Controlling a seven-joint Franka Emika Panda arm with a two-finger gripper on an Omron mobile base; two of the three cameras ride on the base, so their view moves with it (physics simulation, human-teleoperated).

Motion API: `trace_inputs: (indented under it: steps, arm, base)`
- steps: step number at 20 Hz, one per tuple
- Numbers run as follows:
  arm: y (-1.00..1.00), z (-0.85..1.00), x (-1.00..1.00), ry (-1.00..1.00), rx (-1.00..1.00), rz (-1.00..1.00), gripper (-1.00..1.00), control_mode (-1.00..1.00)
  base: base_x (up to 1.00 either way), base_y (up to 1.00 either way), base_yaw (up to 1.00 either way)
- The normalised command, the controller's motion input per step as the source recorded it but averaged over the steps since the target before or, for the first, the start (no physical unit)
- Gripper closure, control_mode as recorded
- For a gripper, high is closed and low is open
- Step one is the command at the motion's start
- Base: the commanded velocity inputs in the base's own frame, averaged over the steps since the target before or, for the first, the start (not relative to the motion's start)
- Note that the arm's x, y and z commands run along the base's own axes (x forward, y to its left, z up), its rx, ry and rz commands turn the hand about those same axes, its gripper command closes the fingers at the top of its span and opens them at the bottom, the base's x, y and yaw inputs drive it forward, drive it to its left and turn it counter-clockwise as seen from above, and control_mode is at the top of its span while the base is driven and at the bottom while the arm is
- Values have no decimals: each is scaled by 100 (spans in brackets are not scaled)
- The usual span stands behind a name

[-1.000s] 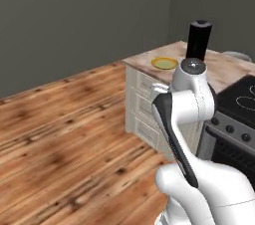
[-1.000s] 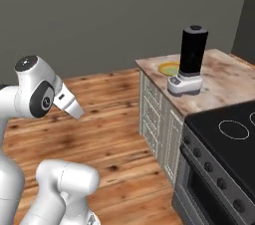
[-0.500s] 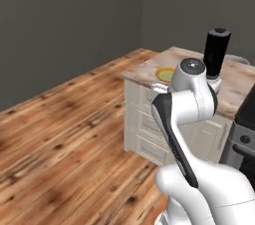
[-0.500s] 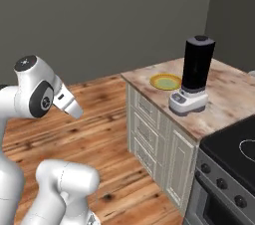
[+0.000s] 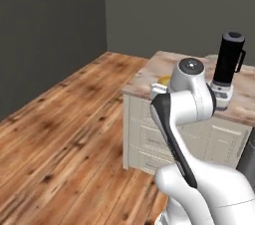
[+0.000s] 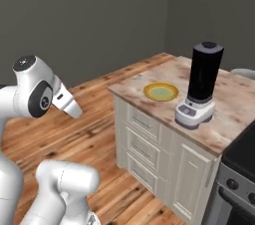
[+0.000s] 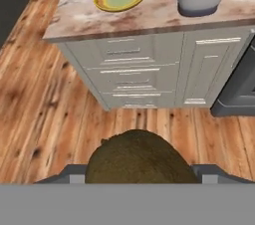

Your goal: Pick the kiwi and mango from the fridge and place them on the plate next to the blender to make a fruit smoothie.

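Over the last second my base has swung round, bringing the counter (image 6: 164,112) closer, so the plate (image 6: 161,91) just left of the blender (image 6: 201,87) is nearly within reach. The tool (image 7: 137,176) is clamped partway on the kiwi (image 7: 138,159). Its fingertips are cut off in the hand view.

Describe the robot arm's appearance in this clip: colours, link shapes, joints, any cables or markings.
The arm is glossy white with rounded, bulbous links and a fat curved base segment. Joints are dark: a grey disc caps the top joint in the left base view, a black ring with a grey centre sits on the elbow in the right base view, and a black band runs along one link. No cables are visible, only a few small markings.
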Motion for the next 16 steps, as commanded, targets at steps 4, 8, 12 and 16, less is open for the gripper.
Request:
trace_inputs:
  steps: [4,8,12,16]
  arm:
    - [0,0,0,0,0,0,100,100]
    - [0,0,0,0,0,0,100,100]
    - [0,0,0,0,0,0,100,100]
    - [0,0,0,0,0,0,100,100]
  base:
    - [57,36,-44]
    - [53,32,-46]
    - [58,36,-44]
    - [78,43,-38]
